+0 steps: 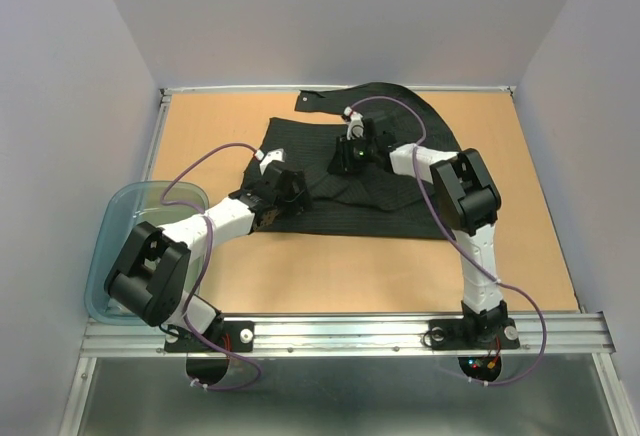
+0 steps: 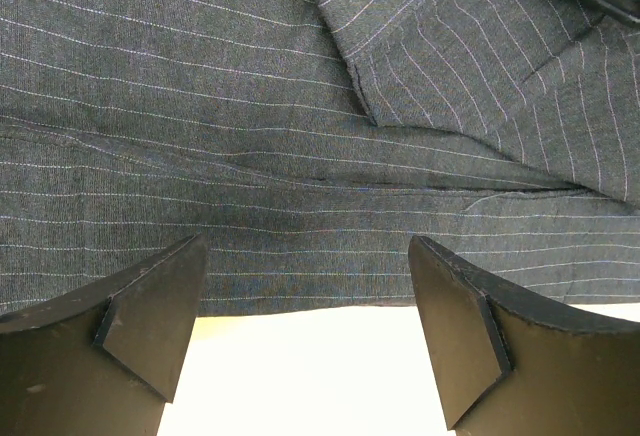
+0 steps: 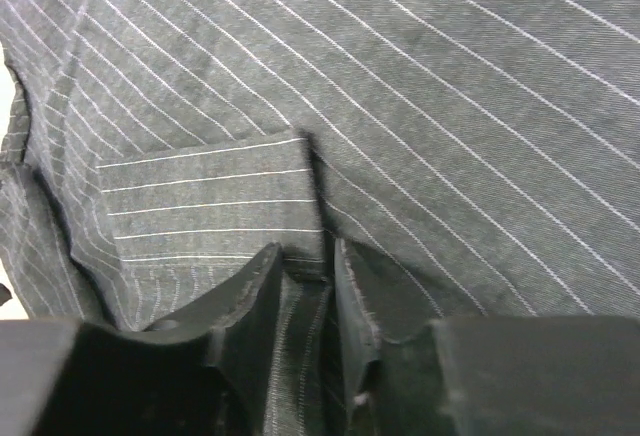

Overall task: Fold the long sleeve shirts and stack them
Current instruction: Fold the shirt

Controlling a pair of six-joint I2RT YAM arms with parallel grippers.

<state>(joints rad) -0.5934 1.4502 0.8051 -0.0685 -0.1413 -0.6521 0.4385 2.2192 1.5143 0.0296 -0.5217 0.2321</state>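
Observation:
One black pinstriped long sleeve shirt (image 1: 380, 166) lies spread on the wooden table, a sleeve curving along the far edge. My left gripper (image 1: 290, 188) is open at the shirt's left near hem; in the left wrist view its fingers (image 2: 150, 316) straddle the hem (image 2: 300, 276) with bare table below. My right gripper (image 1: 352, 156) sits on the shirt's middle and is closing on a fold of the pinstriped cloth (image 3: 305, 306), seen between its fingers (image 3: 250, 296) in the right wrist view.
A translucent blue-grey plastic tub (image 1: 125, 246) stands at the table's left edge beside the left arm. Bare wood (image 1: 380, 276) lies between the shirt and the near metal rail. Grey walls enclose the table on three sides.

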